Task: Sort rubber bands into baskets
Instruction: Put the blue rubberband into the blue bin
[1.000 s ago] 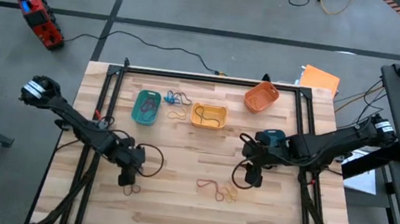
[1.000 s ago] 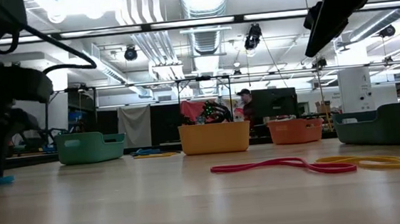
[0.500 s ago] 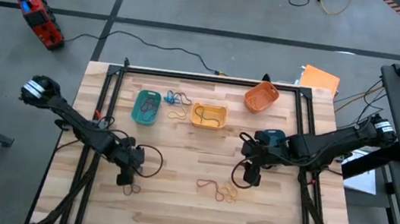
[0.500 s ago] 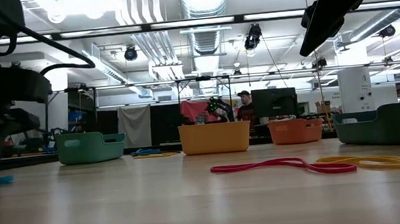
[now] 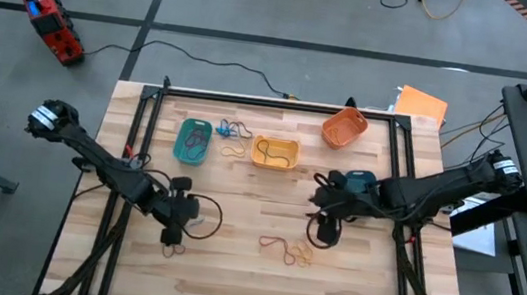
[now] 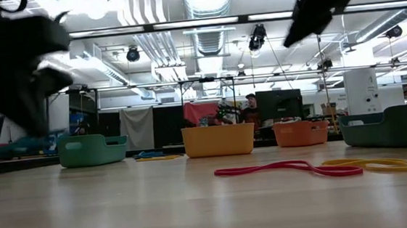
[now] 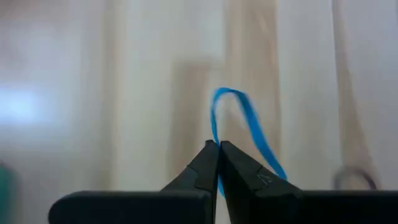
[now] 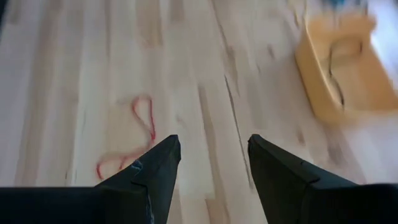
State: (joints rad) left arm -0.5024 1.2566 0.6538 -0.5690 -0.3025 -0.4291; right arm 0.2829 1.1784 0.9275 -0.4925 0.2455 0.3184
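My left gripper (image 5: pixel 171 239) hovers over the near-left part of the table, shut on a blue rubber band (image 7: pixel 249 118). My right gripper (image 8: pixel 213 143) stands open above the table right of centre, holding nothing. A red rubber band (image 5: pixel 277 243) and a yellow one (image 5: pixel 300 257) lie flat on the wood just near of it. The teal-green basket (image 5: pixel 192 142), the yellow basket (image 5: pixel 275 153) and the orange basket (image 5: pixel 344 127) stand along the far side. The blue basket (image 5: pixel 359 179) sits partly under the right arm. More bands (image 5: pixel 235 130) lie between the teal-green and yellow baskets. My left gripper pinches the blue rubber band at one spot on its loop (image 7: pixel 216 140), right at the fingertips (image 7: pixel 208 155). The rest of the loop sticks out beyond the tips. The low view shows the band (image 6: pixel 18 147) lifted clear of the table.
A dark band (image 5: pixel 176 251) lies on the wood beside my left gripper. The yellow basket holds dark bands (image 8: pixel 339 68). Black frame rails (image 5: pixel 139 132) run along the table's left, right and far edges. Bare wood (image 5: pixel 227 284) stretches along the near edge.
My left gripper has risen from the table and shifted slightly toward the right edge, taking the blue band up with it; the band lay on the wood before and now hangs clear. My right gripper has drifted a little toward the table's left, still open.
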